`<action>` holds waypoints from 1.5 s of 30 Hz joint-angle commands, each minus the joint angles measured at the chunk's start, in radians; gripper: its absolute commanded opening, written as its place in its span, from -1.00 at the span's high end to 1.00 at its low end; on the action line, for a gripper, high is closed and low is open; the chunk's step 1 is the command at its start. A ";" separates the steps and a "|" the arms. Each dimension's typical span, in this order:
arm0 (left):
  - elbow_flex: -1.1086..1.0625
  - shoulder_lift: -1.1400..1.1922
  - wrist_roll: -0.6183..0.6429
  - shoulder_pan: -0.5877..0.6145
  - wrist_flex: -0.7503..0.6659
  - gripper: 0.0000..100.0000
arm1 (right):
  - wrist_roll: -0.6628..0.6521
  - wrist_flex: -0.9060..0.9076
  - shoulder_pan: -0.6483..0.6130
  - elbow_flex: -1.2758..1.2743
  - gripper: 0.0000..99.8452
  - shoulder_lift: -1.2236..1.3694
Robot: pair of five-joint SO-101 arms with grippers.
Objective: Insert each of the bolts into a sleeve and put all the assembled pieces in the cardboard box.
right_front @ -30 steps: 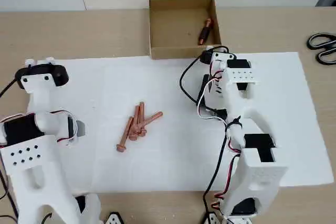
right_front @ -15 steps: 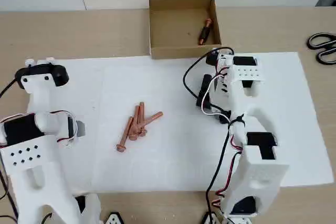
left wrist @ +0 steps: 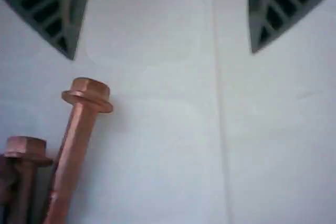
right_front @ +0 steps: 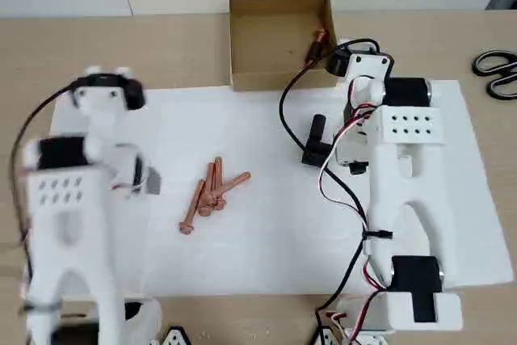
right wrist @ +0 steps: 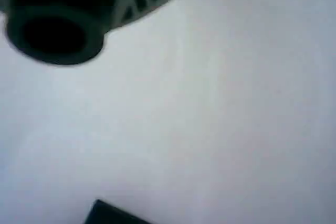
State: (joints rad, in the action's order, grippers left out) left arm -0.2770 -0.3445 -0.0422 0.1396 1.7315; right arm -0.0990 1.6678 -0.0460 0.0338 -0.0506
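The left gripper [left wrist: 163, 53] hangs, jaws wide apart, just beside the long copper bolts [right_front: 212, 189], likely to grab one. A black round sleeve [right wrist: 52, 35] is by the right arm [right_front: 404, 131]; its jaws I cannot tell

You've got your left gripper [left wrist: 163, 51] hanging over the white paper [left wrist: 220, 145], jaws spread wide with nothing between them. A copper bolt [left wrist: 79, 129] lies near one finger [left wrist: 47, 9], head toward the gripper, and a second bolt [left wrist: 23, 166] sits just beside it.
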 commanded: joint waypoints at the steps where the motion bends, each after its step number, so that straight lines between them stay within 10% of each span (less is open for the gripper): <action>1: 0.122 0.169 0.012 -0.069 0.020 0.59 | -0.005 0.021 0.005 0.052 0.99 -0.053; 45: 0.168 0.701 0.040 -0.164 -0.143 0.81 | 0.000 0.015 0.005 0.052 0.99 -0.053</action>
State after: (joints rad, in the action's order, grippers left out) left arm -0.1389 0.3552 -0.0069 -0.0245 1.6042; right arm -0.0990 1.6801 -0.0445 0.0338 -0.0522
